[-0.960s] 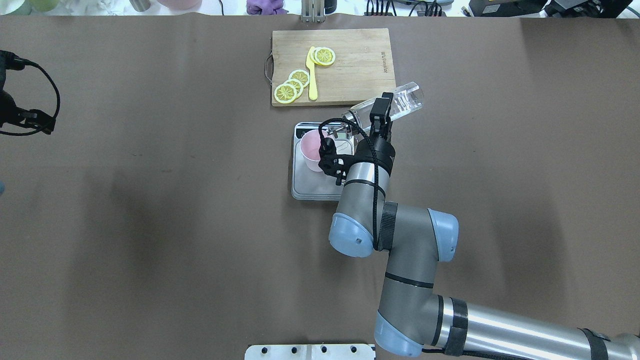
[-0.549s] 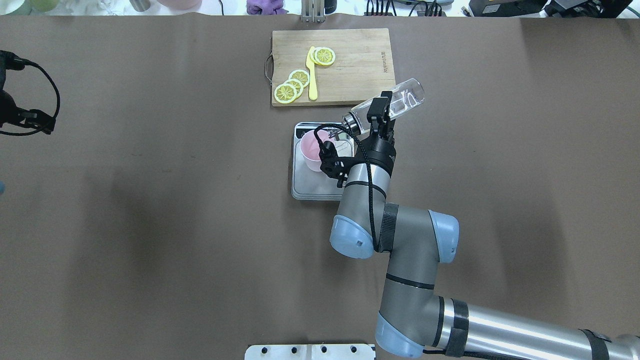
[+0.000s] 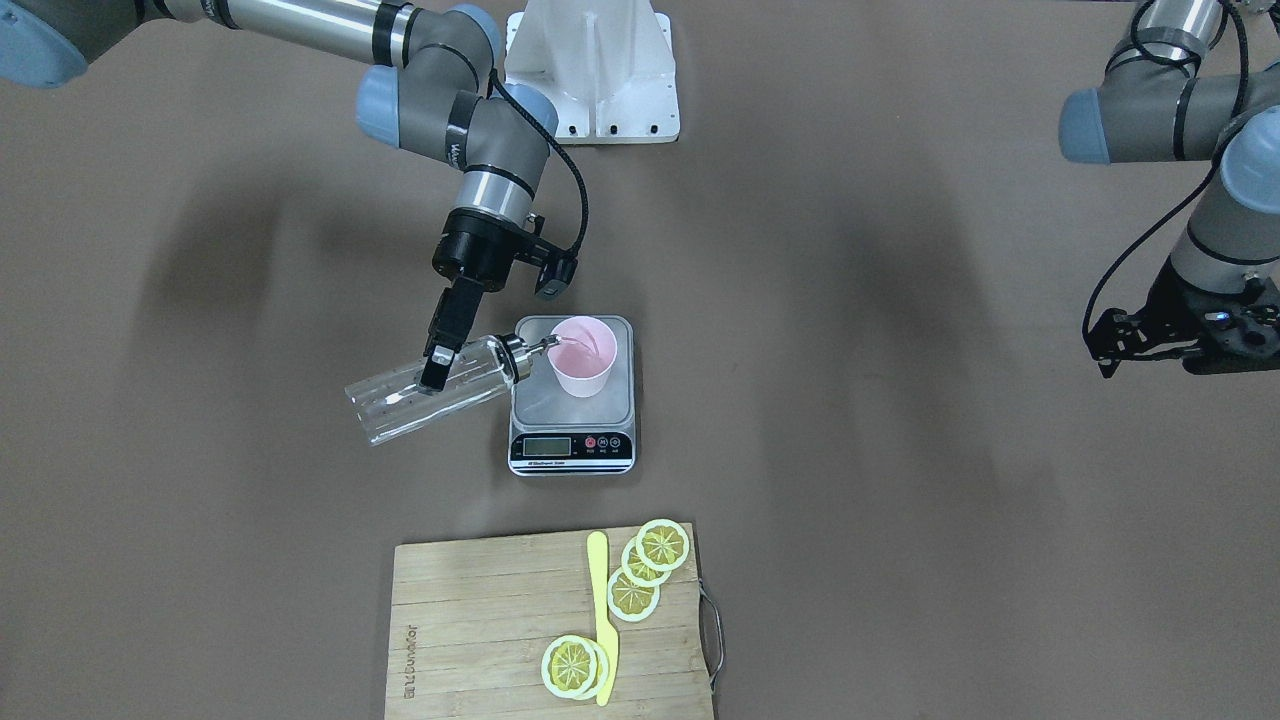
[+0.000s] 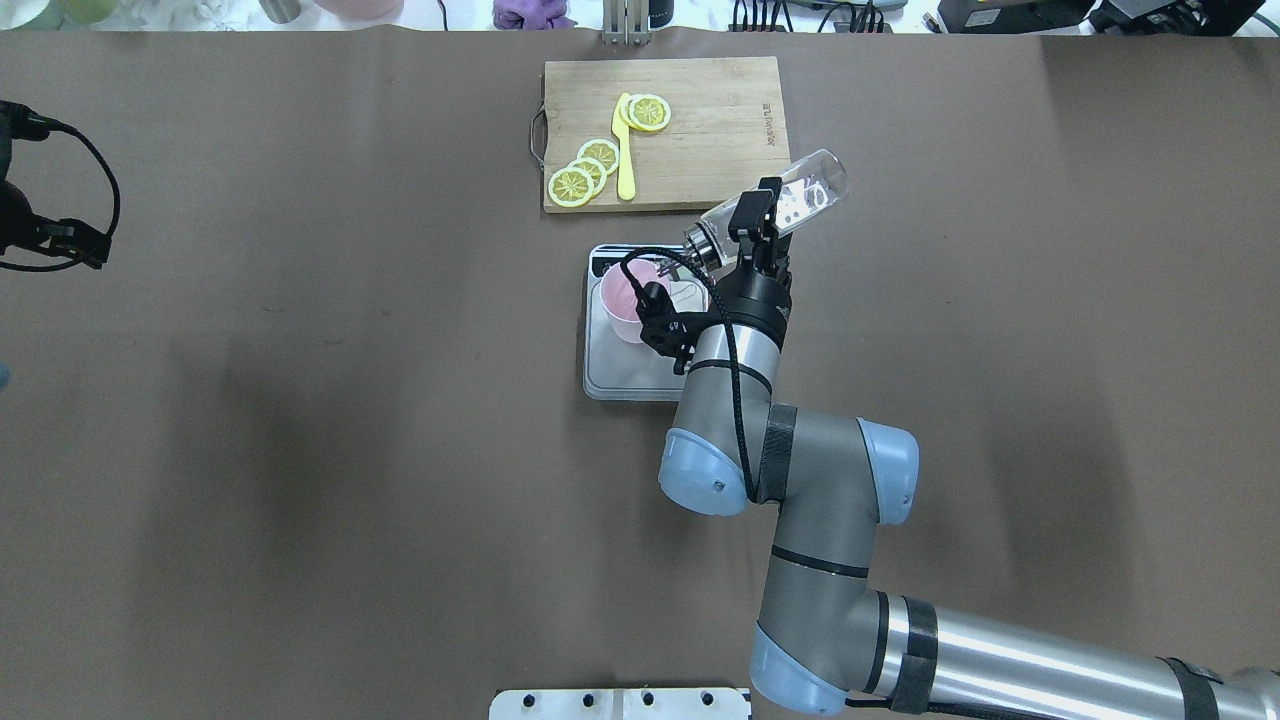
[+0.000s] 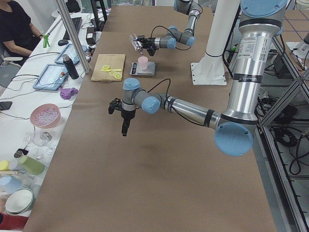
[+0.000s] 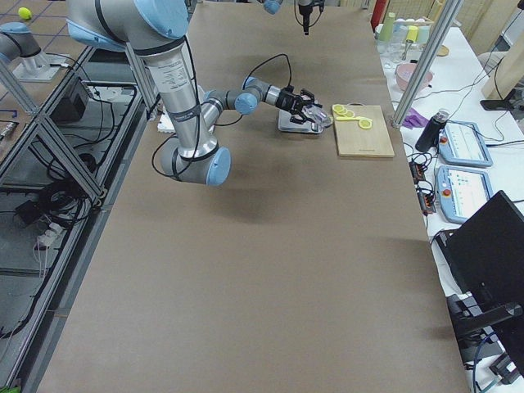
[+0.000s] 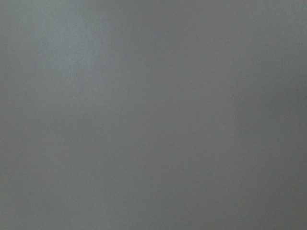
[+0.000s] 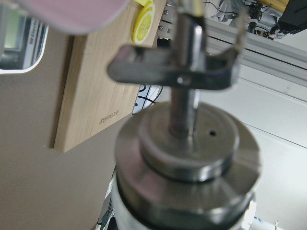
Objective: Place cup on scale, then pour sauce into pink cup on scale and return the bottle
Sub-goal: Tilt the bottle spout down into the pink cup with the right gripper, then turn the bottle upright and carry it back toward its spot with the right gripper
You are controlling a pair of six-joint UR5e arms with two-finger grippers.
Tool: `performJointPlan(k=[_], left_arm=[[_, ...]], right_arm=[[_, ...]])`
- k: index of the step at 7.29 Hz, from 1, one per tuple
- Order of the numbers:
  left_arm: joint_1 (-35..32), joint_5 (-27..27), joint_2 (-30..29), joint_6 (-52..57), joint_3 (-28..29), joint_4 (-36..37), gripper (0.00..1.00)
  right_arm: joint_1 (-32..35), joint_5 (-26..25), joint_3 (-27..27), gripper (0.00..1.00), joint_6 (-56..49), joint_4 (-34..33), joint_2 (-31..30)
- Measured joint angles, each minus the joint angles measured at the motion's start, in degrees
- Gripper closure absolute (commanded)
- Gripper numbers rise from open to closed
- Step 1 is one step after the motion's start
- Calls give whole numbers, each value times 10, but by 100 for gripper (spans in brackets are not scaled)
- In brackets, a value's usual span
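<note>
The pale pink cup stands on the silver scale. My right gripper is shut on the clear glass bottle. The bottle is tipped, base up and away from the cup. Its silver spout reaches over the cup's rim. The clear sauce is hard to make out. My left gripper hangs far off to the side over bare table. Its fingers point down and I cannot tell whether they are open.
A wooden cutting board lies just beyond the scale. On it are lemon slices and a yellow knife. The white robot base stands at the table's robot side.
The bottle has tipped more steeply, with its base swung up and toward the cutting board. The spout stays over the cup. The left arm has not moved.
</note>
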Motion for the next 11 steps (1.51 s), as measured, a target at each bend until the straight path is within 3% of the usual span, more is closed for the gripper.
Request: performJointPlan(k=[2, 4, 6, 11], left_arm=[[0, 0, 1, 0, 0, -1, 2], [0, 0, 2, 0, -2, -1, 2], [0, 0, 2, 0, -3, -1, 2], [-1, 0, -1, 0, -8, -1, 2]], right_arm=[[2, 17, 2, 100, 45, 33, -6], [3, 61, 2, 100, 161, 125, -35], [9, 112, 16, 100, 274, 163, -48], [109, 288, 188, 100, 328, 175, -193]])
